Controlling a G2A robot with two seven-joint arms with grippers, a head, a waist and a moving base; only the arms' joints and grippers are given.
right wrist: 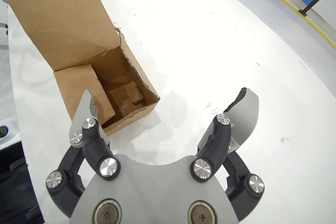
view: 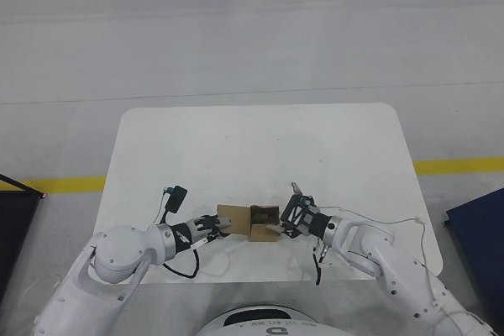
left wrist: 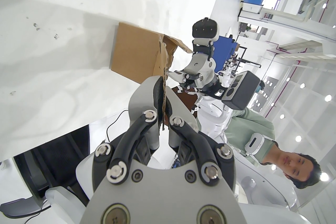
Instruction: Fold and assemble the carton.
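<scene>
Carton (view: 245, 220) flap pinched by left gripper (left wrist: 163, 89); right gripper (right wrist: 166, 92) spread, beside its open mouth

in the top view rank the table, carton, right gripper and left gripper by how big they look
1. table
2. carton
3. right gripper, open and spread; it looks nearly as big as the carton, so that order is unsure
4. left gripper, shut on the carton's flap

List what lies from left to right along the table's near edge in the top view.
The left gripper, shut on a flap → brown cardboard carton, lying open → right gripper, open at the carton's other side.
</scene>
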